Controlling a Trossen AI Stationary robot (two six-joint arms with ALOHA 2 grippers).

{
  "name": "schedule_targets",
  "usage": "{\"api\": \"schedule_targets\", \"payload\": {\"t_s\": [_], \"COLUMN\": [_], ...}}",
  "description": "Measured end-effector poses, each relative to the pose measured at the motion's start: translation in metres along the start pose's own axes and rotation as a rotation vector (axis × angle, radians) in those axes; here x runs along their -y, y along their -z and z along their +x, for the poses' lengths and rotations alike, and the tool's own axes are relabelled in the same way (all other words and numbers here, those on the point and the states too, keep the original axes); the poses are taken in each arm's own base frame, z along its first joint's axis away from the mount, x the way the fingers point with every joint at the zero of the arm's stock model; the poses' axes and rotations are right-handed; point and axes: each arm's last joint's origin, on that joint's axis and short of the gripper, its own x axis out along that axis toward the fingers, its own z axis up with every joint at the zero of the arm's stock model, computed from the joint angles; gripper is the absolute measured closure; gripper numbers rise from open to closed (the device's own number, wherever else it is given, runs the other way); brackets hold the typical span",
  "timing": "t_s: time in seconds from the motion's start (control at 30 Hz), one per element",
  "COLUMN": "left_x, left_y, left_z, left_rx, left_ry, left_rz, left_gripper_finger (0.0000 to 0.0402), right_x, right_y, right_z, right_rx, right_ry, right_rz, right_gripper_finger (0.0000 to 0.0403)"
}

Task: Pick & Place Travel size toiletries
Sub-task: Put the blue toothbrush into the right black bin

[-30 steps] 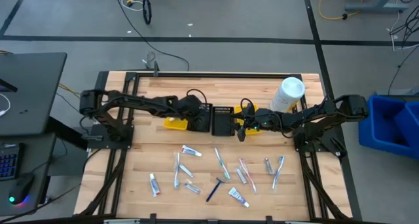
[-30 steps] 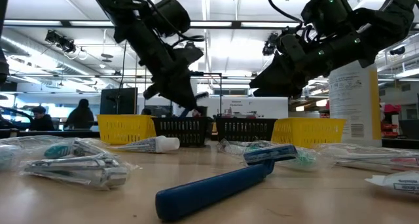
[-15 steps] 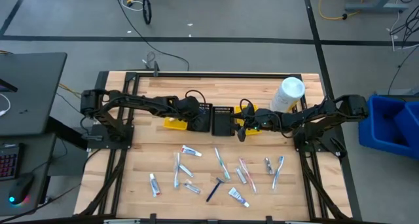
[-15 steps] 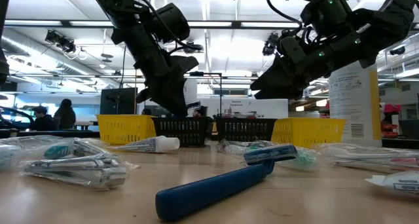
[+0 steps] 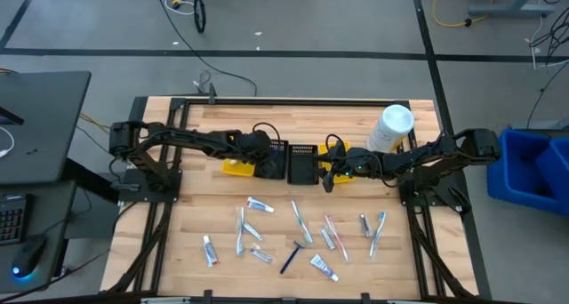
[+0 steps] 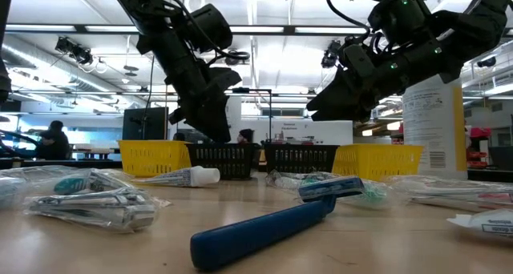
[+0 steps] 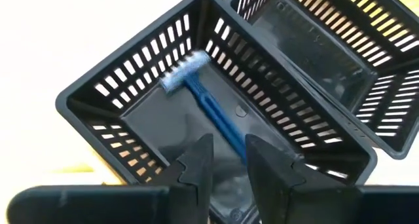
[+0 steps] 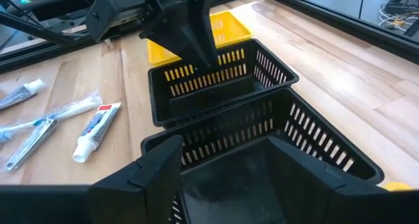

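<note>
Lying diagonally inside the left black basket (image 7: 216, 112), a blue razor (image 7: 203, 96) is being released directly below the left gripper (image 7: 221, 160), fingers slightly parted, holding nothing. The right gripper (image 8: 222, 160) is being held spread over the neighbouring black basket (image 8: 288, 152).

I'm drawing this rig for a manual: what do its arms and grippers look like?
Both arms are black, jointed, with looping black cables. The left gripper has flat, dark, wedge-shaped fingers; the right gripper has broader black angular ones. In the low view, small green lights glow on the right arm.
</note>
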Motion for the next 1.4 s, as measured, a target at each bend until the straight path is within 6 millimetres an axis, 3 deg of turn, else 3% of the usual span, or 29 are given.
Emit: {"api": "schedule_targets", "payload": {"t_s": [0.17, 0.3, 0.57, 0.77, 0.93, 1.07, 1.23, 1.4], "left_x": [0.0, 0.003, 0.01, 0.009, 0.006, 0.004, 0.006, 0.009], "left_y": [0.0, -0.004, -0.005, 0.009, 0.033, 0.061, 0.094, 0.115], "left_z": [0.0, -0.012, -0.069, -0.119, -0.141, -0.14, -0.122, -0.109], "left_rx": [-0.001, 0.017, 0.083, 0.135, 0.176, 0.201, 0.283, 0.349], "left_ry": [0.0, 0.021, 0.06, -0.025, 0.008, 0.08, 0.242, 0.401], "left_rz": [0.026, 0.034, 0.077, 0.145, 0.214, 0.232, 0.22, 0.214], "left_gripper_finger": [0.0292, 0.0292, 0.0292, 0.0292, 0.0292, 0.0292, 0.0292, 0.0292], "right_x": [0.0, 0.0, 0.0, -0.01, -0.021, -0.029, -0.038, -0.047], "right_y": [0.0, 0.0, 0.0, 0.003, 0.005, 0.007, 0.008, 0.008], "right_z": [0.0, 0.0, 0.0, -0.002, -0.004, -0.007, -0.009, -0.012], "right_rx": [0.0, 0.0, 0.0, -0.008, -0.004, -0.008, 0.001, 0.031], "right_ry": [-0.001, -0.001, -0.002, -0.039, -0.085, -0.116, -0.139, -0.142], "right_rz": [0.0, 0.0, 0.031, 0.029, 0.015, 0.033, 0.047, 0.049], "right_gripper_finger": [0.0183, 0.018, 0.0162, 0.0155, 0.0166, 0.0173, 0.0175, 0.0166]}}
